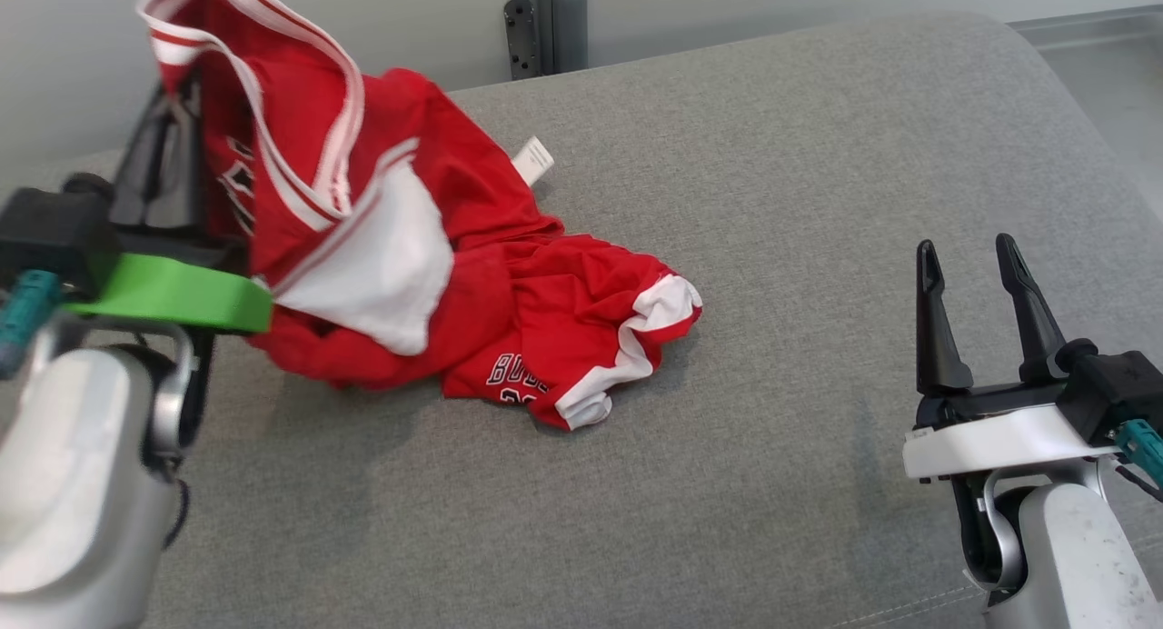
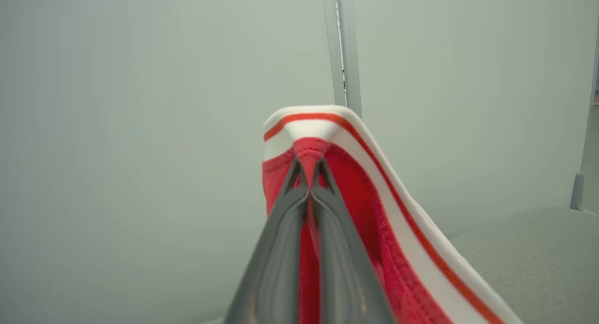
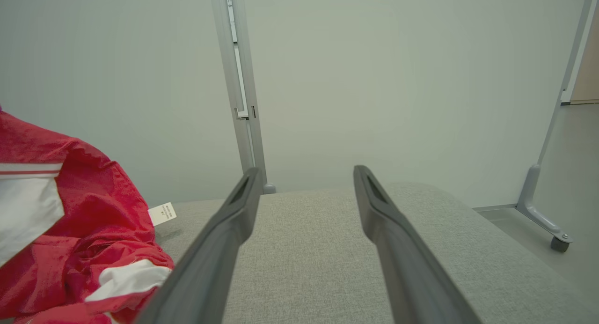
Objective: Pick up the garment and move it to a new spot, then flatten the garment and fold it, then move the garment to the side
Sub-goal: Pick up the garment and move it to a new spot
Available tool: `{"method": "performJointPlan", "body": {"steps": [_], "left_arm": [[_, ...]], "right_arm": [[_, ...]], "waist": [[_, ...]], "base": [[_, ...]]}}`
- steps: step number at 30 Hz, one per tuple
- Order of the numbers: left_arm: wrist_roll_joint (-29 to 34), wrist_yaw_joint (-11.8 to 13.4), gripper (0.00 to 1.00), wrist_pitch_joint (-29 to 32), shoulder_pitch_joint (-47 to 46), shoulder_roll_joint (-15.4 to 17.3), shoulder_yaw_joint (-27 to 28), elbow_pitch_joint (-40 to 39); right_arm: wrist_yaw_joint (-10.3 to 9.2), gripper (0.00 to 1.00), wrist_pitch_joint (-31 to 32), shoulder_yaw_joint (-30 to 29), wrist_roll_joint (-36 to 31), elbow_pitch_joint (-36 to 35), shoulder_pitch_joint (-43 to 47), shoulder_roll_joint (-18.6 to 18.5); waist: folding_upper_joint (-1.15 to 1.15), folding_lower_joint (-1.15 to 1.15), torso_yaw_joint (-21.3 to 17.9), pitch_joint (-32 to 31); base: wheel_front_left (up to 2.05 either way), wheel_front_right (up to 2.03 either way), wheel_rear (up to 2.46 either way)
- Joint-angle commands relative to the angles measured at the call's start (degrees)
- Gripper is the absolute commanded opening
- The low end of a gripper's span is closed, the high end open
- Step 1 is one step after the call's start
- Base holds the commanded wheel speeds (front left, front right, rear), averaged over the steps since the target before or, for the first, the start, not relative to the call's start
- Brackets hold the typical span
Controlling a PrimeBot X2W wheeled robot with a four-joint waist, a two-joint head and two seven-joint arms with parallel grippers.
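The garment [image 1: 427,247] is a red jersey with white panels and red-and-white striped trim, crumpled on the grey cushioned surface [image 1: 772,202]. Its upper left part is lifted off the surface. My left gripper [image 2: 309,174] is shut on the garment [image 2: 355,193], pinching red fabric just under the striped trim; in the head view the cloth drapes over its fingers [image 1: 168,161]. My right gripper [image 1: 968,265] stands open at the lower right, well apart from the garment [image 3: 79,249], with nothing between its fingers [image 3: 224,230].
A white label [image 1: 533,159] sticks out of the jersey's far side. A grey post [image 1: 545,20] and a pale wall stand behind the surface. The floor drops away at the far right, with a wheeled frame leg [image 3: 543,216] there.
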Motion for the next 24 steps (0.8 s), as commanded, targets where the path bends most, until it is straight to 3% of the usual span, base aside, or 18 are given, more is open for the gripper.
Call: {"method": "performJointPlan", "body": {"steps": [1,6,14,24], "left_arm": [[0.5,0.7,0.0,1.2,-1.1,2.4,1.5,-1.9],[-1.4,1.7,0.0,5.6,-1.8,9.7,8.0,-4.2],[-3.2,2.0,0.0,6.1,-1.9,20.6,17.9,2.1],[-5.8,0.6,0.0,3.6,-4.0,24.3,22.3,14.2]], "right_arm": [[0.0,1.0,-0.2,0.1,0.0,0.1,0.7,-0.2],[0.0,1.0,-0.2,0.3,0.1,-0.2,0.7,-0.1],[0.0,1.0,-0.2,0.4,-0.7,-0.5,0.3,-0.1],[0.0,1.0,-0.2,0.8,-3.1,-1.7,-2.0,-0.2]], "waist": [[0.0,0.0,0.9,-0.7],[0.0,0.0,1.0,-0.5],[0.0,0.0,0.4,1.5],[0.0,0.0,-0.3,7.7]], "base": [[0.0,0.0,0.0],[0.0,0.0,0.0],[0.0,0.0,0.0],[0.0,0.0,0.0]]}}
